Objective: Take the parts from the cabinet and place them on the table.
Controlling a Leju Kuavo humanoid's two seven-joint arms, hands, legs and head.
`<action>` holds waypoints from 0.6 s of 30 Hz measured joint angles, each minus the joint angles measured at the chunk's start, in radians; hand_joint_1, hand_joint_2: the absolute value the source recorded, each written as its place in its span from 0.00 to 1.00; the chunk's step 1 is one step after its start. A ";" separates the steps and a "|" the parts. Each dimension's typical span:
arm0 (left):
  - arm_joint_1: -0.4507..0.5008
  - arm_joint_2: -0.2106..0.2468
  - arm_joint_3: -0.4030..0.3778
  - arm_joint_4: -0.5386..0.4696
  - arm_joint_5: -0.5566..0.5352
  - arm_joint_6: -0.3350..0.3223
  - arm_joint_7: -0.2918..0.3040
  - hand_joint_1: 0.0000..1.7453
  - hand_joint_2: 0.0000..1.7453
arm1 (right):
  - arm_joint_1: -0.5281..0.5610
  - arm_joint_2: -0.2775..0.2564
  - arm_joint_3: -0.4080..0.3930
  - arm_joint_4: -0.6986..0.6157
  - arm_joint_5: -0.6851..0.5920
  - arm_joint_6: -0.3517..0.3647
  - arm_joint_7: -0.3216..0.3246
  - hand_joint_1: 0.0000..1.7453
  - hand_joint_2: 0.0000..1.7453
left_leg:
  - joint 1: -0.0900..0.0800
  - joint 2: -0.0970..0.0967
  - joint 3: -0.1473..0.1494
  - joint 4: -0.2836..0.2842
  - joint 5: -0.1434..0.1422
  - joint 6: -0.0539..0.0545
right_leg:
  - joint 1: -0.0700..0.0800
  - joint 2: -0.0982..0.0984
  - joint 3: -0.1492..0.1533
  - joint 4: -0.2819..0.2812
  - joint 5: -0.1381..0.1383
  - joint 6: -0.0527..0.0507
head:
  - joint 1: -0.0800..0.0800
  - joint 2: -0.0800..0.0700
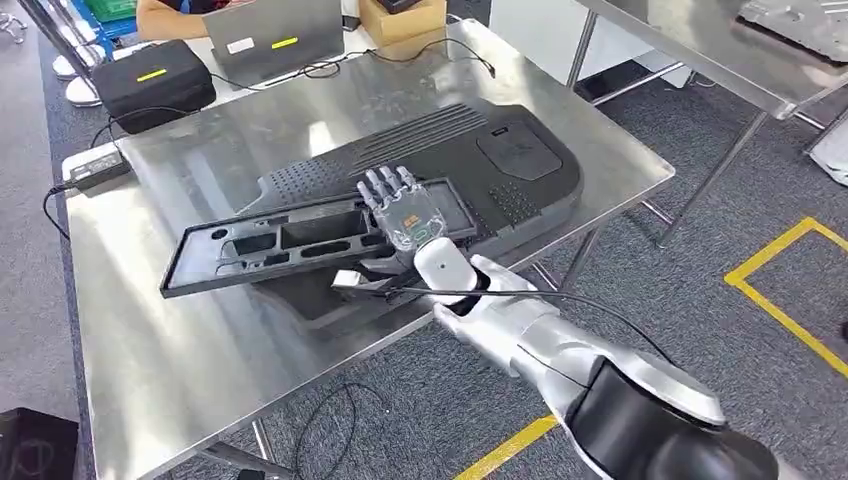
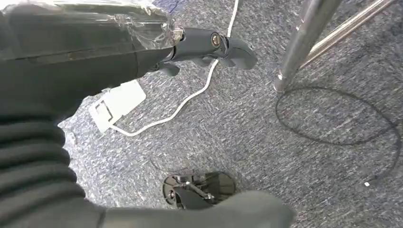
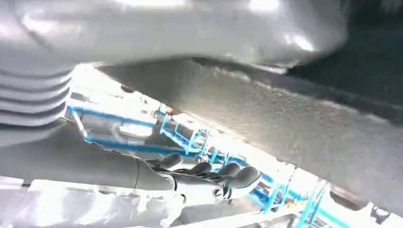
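Head view: right hand (image 1: 405,215) flat on long black slotted panel (image 1: 280,240) atop large black molded part (image 1: 470,160) on steel tabletop (image 1: 180,350); fingers (image 1: 385,183) extended, gripping nothing. Left hand (image 2: 209,45) hangs over carpet (image 2: 266,133), fingers extended, empty.

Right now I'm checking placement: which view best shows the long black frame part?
The head view: the long black frame part lies whole across the larger panel, under the right hand. The right wrist view catches a blurred dark underside, perhaps it.
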State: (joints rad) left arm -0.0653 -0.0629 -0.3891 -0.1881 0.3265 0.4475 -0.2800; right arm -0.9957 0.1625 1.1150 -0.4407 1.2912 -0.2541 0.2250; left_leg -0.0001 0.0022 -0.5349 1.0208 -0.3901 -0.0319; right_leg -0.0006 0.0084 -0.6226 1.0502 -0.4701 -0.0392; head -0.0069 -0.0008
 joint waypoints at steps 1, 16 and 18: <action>0.000 0.000 0.000 0.000 0.002 0.000 0.002 0.00 0.00 | -0.004 -0.003 -0.021 -0.016 -0.011 0.000 -0.013 0.00 0.00 | 0.000 0.000 0.000 0.000 0.000 0.000 | 0.000 0.000 0.000 0.000 0.000 0.000 | 0.000 0.000; 0.002 0.000 0.000 0.000 0.013 0.000 0.002 0.00 0.00 | 0.015 -0.093 -0.325 -0.402 -0.228 0.054 -0.058 0.00 0.00 | 0.000 0.000 -0.003 0.000 0.000 0.000 | 0.000 0.000 -0.002 -0.002 0.000 0.000 | 0.002 0.000; 0.002 0.000 0.000 0.000 0.016 0.000 0.006 0.00 0.00 | 0.023 -0.112 -0.367 -0.463 -0.316 0.083 -0.070 0.00 0.00 | 0.000 0.000 -0.003 0.000 0.000 0.000 | 0.000 0.000 -0.002 -0.002 0.000 0.000 | 0.002 0.000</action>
State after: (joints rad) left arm -0.0636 -0.0629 -0.3895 -0.1877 0.3430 0.4475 -0.2743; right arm -0.9725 0.0508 0.7481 -0.9036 0.9756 -0.1710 0.1553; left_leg -0.0005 0.0021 -0.5379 1.0210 -0.3905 -0.0315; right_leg -0.0006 0.0084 -0.6249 1.0478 -0.4701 -0.0391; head -0.0050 -0.0004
